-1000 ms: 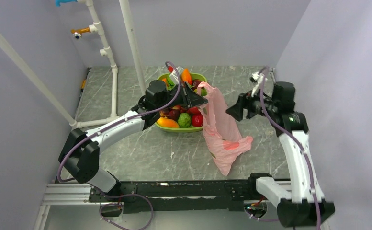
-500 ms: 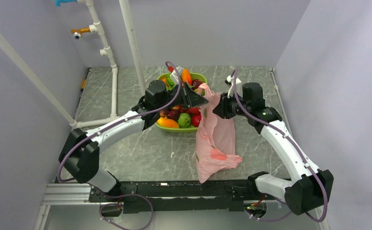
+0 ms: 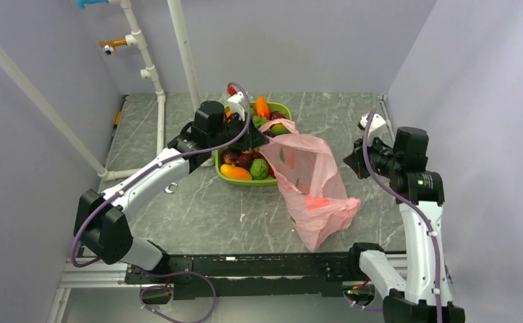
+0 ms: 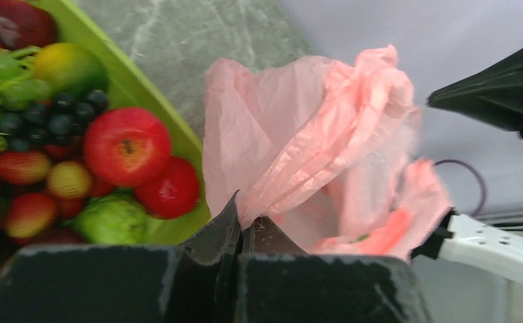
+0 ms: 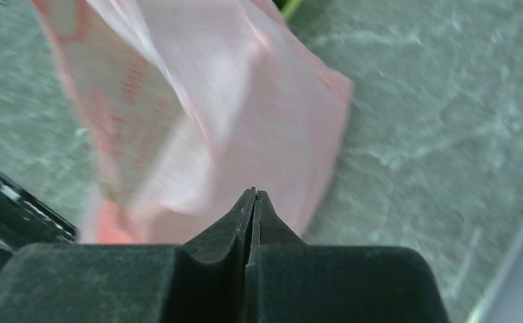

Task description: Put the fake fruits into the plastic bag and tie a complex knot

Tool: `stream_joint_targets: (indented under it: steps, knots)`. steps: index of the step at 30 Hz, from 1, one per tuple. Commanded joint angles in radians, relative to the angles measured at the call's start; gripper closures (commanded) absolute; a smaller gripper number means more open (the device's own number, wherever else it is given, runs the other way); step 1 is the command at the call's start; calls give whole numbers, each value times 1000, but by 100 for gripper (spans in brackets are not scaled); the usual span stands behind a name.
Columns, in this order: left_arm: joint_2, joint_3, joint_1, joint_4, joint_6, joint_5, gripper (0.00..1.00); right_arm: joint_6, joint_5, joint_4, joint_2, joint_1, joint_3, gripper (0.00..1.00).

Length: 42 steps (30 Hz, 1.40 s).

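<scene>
The pink plastic bag [image 3: 309, 182] hangs from my left gripper [image 3: 264, 136] and drapes down to the table on the right of the tray. In the left wrist view the left gripper [image 4: 245, 217] is shut on a bunched edge of the plastic bag [image 4: 292, 134]. The fake fruits [image 3: 248, 165] lie piled in the lime-green tray [image 3: 245, 182], among them a red apple [image 4: 127, 145] and dark grapes [image 4: 56, 121]. My right gripper [image 3: 348, 163] hovers just right of the bag. Seen from the right wrist, that gripper [image 5: 253, 193] is shut with nothing between its fingers, and the bag [image 5: 211, 101] lies beyond them.
White pipes [image 3: 157, 87] stand at the back left of the grey marble table [image 3: 198, 215]. Walls close in on the left, back and right. A black rail [image 3: 245, 266] runs along the near edge between the arm bases.
The right gripper closed and drew back to the right, away from the bag. The left gripper shifted a little left with the bag, whose mouth now spreads wider.
</scene>
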Motion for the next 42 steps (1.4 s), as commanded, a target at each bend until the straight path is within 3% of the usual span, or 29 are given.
stream_joint_targets:
  steps: [1, 4, 5, 7, 8, 9, 14, 20, 24, 26, 28, 29, 31, 32, 36, 37, 40, 42]
  knots:
    - [-29, 90, 37, -165, 211, -18, 100, -229, 60, -198, 4, -80, 37, 100]
    - [-8, 97, 38, -123, 156, 149, 100, -287, -34, -186, 24, -81, 86, 100]
    - [3, 101, 32, -93, 127, 190, 100, -287, -108, -186, 36, -80, 110, 93]
    - [29, 140, 13, -72, 98, 230, 100, -198, -179, -127, 55, -70, 147, 44]
    - [40, 153, -2, -64, 85, 235, 100, -127, -183, -83, 61, -43, 164, 14]
    - [45, 161, -7, -51, 72, 236, 100, -64, -181, -38, 65, -15, 174, 4]
    - [84, 201, -37, -21, 11, 244, 100, 111, -43, 225, 18, 246, 52, 0]
    - [108, 255, -67, -21, 23, 319, 100, 124, 311, 421, 98, 453, -36, 0]
    - [125, 301, -65, -65, 57, 419, 100, 37, 360, 480, 109, 461, -91, 4]
    - [148, 343, -61, -115, 97, 481, 100, 9, 347, 471, 94, 461, -126, 24]
    - [177, 399, -48, -153, 111, 549, 100, -17, 289, 414, 81, 460, -137, 68]
    - [195, 426, -27, -163, 115, 561, 100, -21, 251, 368, 75, 457, -125, 97]
    - [208, 448, 27, -132, 90, 509, 100, 6, 207, 297, 49, 450, -111, 100]
    - [210, 454, 59, -107, 88, 452, 93, 27, 180, 264, 35, 436, -102, 100]
    - [196, 524, 141, -189, 271, 211, 36, 175, 181, 191, 26, 326, -53, 100]
    - [173, 519, 143, -212, 334, 158, 26, 226, 208, 167, 50, 287, -32, 100]
    - [41, 385, 136, -171, 486, 83, 8, 391, 224, 112, 110, 173, 9, 100]
    - [-48, 298, 102, -180, 617, 62, 3, 477, 236, 104, 124, 118, 5, 100]
